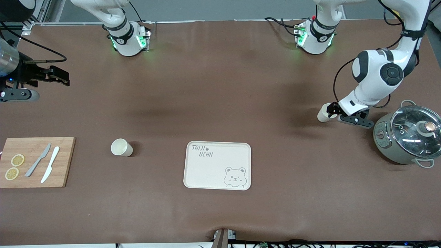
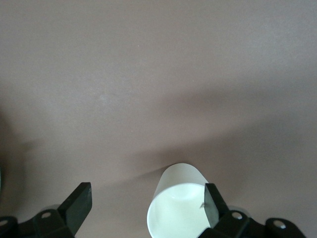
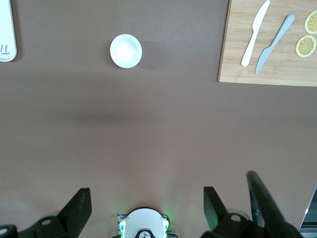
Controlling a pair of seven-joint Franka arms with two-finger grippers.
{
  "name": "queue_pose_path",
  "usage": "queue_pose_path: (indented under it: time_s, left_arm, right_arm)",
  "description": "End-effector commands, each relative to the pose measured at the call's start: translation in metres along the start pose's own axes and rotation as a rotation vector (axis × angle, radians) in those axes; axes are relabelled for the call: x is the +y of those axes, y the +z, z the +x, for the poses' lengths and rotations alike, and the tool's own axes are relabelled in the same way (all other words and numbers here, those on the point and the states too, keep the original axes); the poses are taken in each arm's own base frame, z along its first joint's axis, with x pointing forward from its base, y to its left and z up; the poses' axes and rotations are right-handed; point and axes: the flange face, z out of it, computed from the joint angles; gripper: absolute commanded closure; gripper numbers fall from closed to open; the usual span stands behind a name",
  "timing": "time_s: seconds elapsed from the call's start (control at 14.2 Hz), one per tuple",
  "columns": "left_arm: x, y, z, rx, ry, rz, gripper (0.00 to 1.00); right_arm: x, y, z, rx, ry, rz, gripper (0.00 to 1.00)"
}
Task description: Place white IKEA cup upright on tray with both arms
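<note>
One white cup (image 1: pixel 324 113) stands upright near the left arm's end of the table, its mouth toward my left gripper (image 1: pixel 333 110). The left gripper (image 2: pixel 147 198) is low and open, with the cup (image 2: pixel 178 208) still below its fingers. A second white cup (image 1: pixel 121 147) (image 3: pixel 126 50) stands upright between the cutting board and the cream bear tray (image 1: pixel 217 165). My right gripper (image 1: pixel 63 77) (image 3: pixel 147 198) hangs open and holds nothing, high over the right arm's end of the table.
A wooden cutting board (image 1: pixel 65 162) (image 3: pixel 237 64) with two knives and lemon slices lies at the right arm's end. A grey pot with a glass lid (image 1: pixel 408 136) stands beside the left gripper. The tray's edge (image 3: pixel 6 34) shows in the right wrist view.
</note>
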Motion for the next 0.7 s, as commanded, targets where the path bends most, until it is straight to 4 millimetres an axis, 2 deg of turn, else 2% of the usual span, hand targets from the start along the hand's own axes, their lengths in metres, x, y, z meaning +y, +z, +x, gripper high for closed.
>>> queue_pose_path:
  time_s: [0.0,0.14,0.42,0.63]
  left_arm:
    - [0.001,-0.001,-0.012,0.022,0.013,0.008,0.00]
    - [-0.001,0.003,-0.017,0.016,0.008,0.006,0.00]
    - [-0.042,0.009,-0.035,0.022,0.030,0.012,0.00]
    - [-0.042,0.009,-0.035,0.022,0.031,0.012,0.00]
  right_arm:
    - [-0.001,-0.001,-0.001,-0.006,-0.011,0.015,0.00]
    - [-0.001,-0.001,-0.001,-0.006,-0.011,0.015,0.00]
    - [-0.001,-0.001,-0.001,-0.006,-0.010,0.015,0.00]
    - [-0.001,-0.001,-0.001,-0.006,-0.011,0.015,0.00]
